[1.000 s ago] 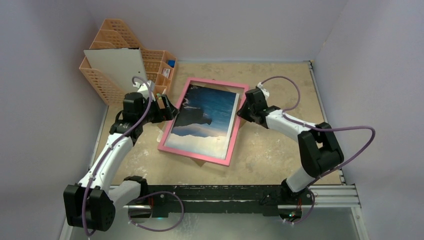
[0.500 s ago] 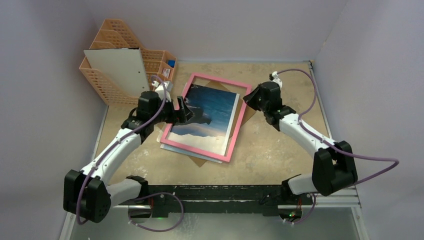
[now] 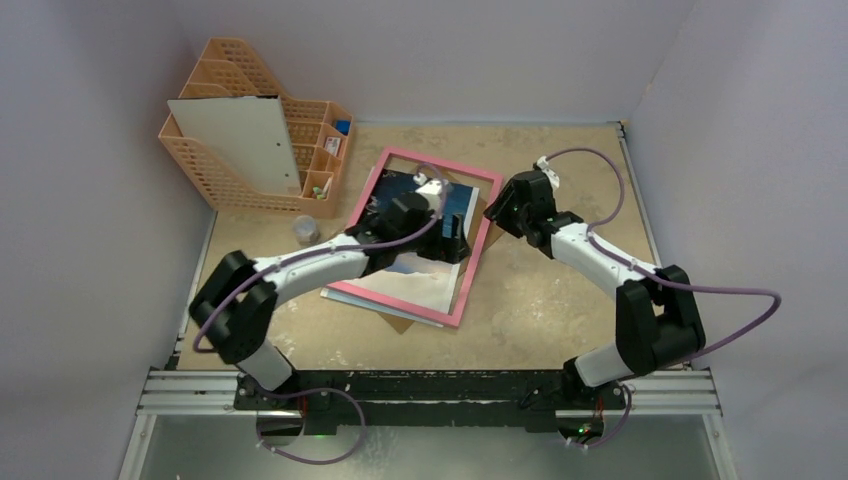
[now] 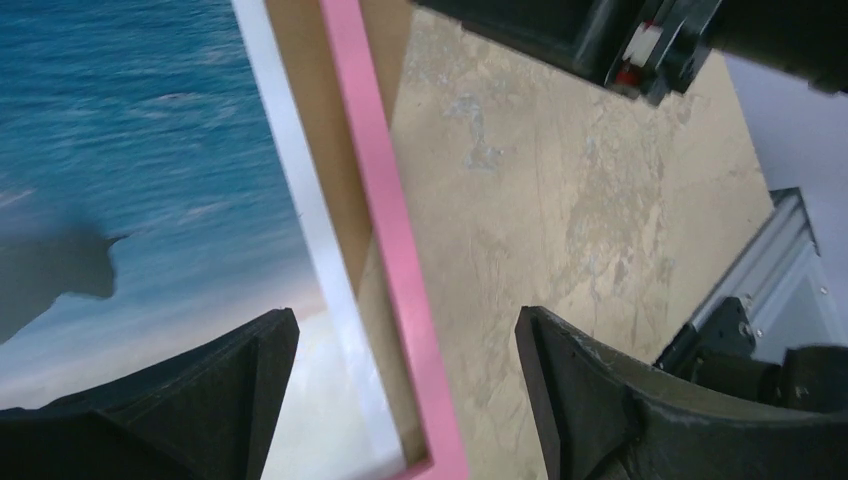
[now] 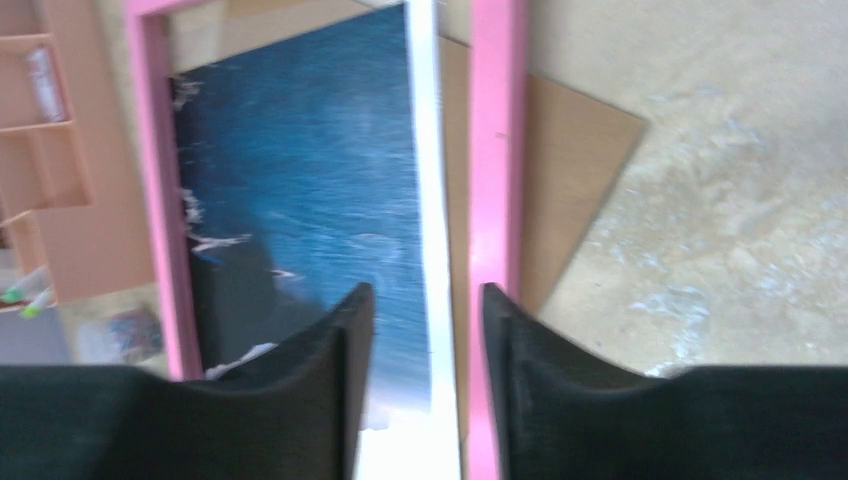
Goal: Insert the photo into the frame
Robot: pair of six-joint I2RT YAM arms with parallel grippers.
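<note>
Sea-and-mountain photo print (image 5: 300, 200) lies askew inside the thin pink rectangular frame (image 5: 497, 150); I judge it light, floppy, best nudged by its white edge. Left jaws gape wide; right jaws narrowly apart, empty.

We're looking down into a robot lab's test cell here: plain pale walls (image 3: 90, 250) box in a scuffed beige surface (image 3: 560, 300) on three sides. The left arm (image 3: 300, 265) and the right arm (image 3: 600, 255), white and black, are bolted to a metal rail (image 3: 450, 385) along the near edge, purple cables (image 3: 740, 300) looping off them. In the back corner stands an orange mesh file rack (image 3: 215, 170) with a white board (image 3: 235, 135) in it, and a pink frame (image 3: 460, 167) and a sea photo (image 5: 300, 170) lie out on the surface: office goods in a bare booth.
</note>
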